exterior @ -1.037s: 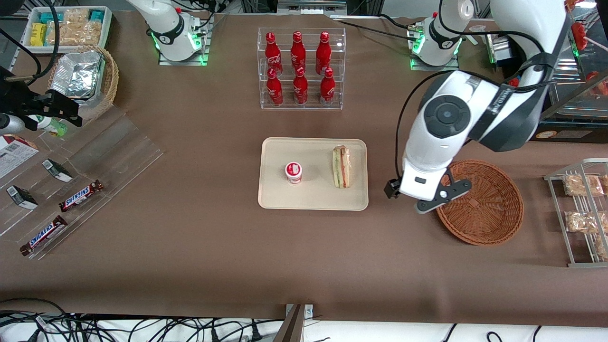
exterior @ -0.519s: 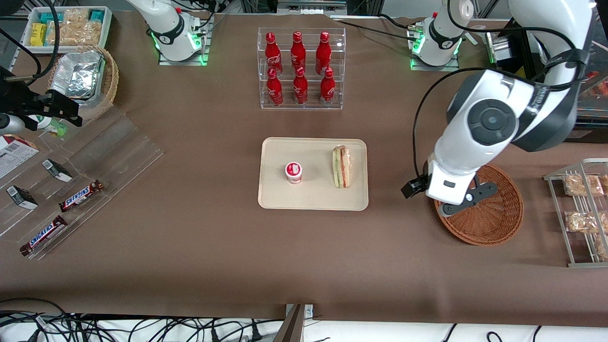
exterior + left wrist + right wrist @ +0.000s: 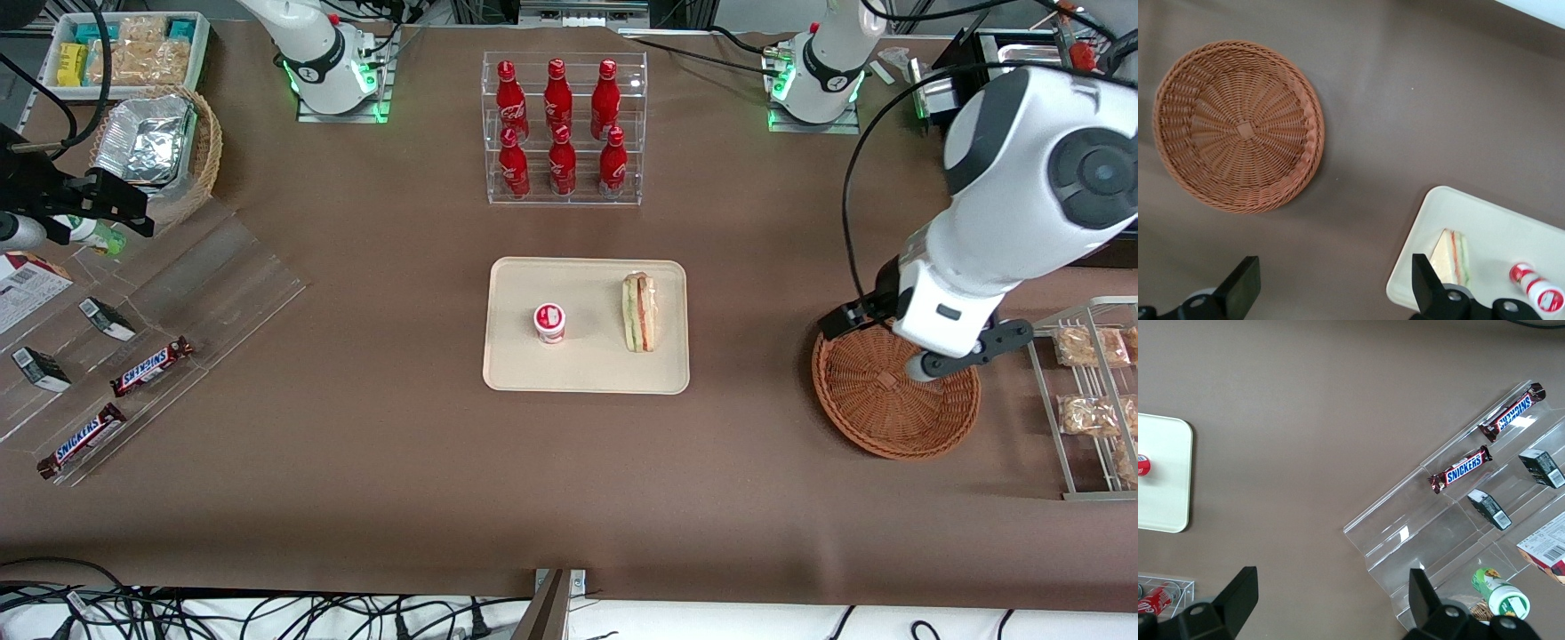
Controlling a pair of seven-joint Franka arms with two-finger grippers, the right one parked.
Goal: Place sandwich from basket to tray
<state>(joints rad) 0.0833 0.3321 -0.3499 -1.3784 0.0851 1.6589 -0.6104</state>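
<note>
— Lying on the tray (image 3: pixel 524 364), is it, the sandwich (image 3: pixel 639 311)?

— Yes, on the tray's end toward the working arm, well apart from the gripper (image 3: pixel 956 360), which hangs above the basket (image 3: pixel 876 404). The left wrist view shows the two black fingers (image 3: pixel 1239 289) spread wide with nothing between them.

— What is the sandwich like?

— A triangular wedge (image 3: pixel 1451 257) in clear wrap, pale bread with green, red and yellow layers showing along its cut face. A small round cup (image 3: pixel 549 322) with a red and white lid stands on the same tray, toward the parked arm's end.

— And the tray and basket?

— The tray is flat, cream-beige, with rounded corners and a low rim. The basket (image 3: pixel 1238 127) is round, shallow, reddish-brown wicker, woven in rings around a small square centre, and nothing lies in it. Both rest on a brown surface (image 3: pixel 373 462).

— Does any view add something?

— The front view shows a clear rack of red bottles (image 3: pixel 562 129), farther from the camera than the tray, and a wire rack of bagged snacks (image 3: pixel 1089 391) beside the basket. The right wrist view gives the clear tiered stand with Snickers bars (image 3: pixel 1459 469) and small boxes (image 3: pixel 1487 509), plus only a corner of the tray (image 3: pixel 1165 473); the sandwich is out of its sight.
</note>
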